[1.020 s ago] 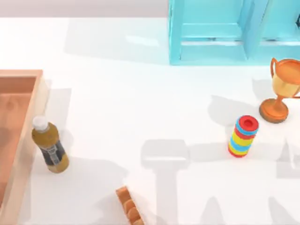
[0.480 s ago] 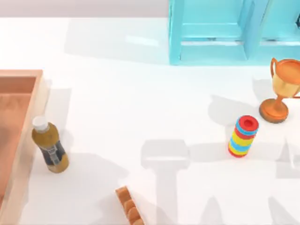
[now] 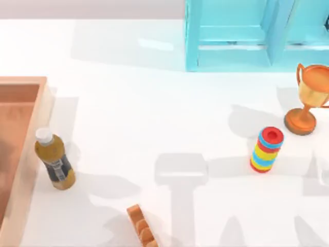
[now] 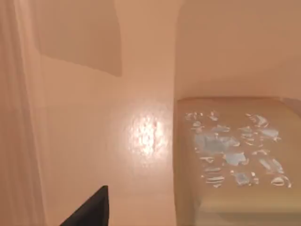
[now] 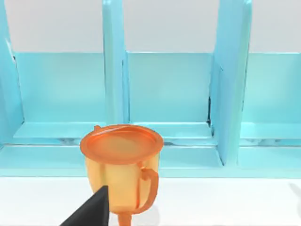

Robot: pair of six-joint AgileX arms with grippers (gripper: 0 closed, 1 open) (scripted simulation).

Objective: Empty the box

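Observation:
The box (image 3: 20, 81) is a shallow tray of orange-brown wood at the table's left edge, cut off by the top view's border. In the left wrist view its floor (image 4: 94, 117) lies close below, with a tan block (image 4: 235, 150) flecked with pale blue resting on it. A dark part of my left gripper (image 4: 91, 212) hangs over the box floor beside that block. A dark part of my right gripper (image 5: 91, 212) sits in front of an orange trophy (image 5: 121, 165).
A brown bottle (image 3: 54, 162) with a white cap stands just outside the box's right wall. A brown ridged piece (image 3: 141, 226) lies at the front edge. A coloured ring stack (image 3: 266, 150), the trophy (image 3: 308, 98) and a light blue cabinet (image 3: 247, 36) occupy the right and back.
Shadows beside the bottle and inside the box have shifted slightly. No object on the table has moved.

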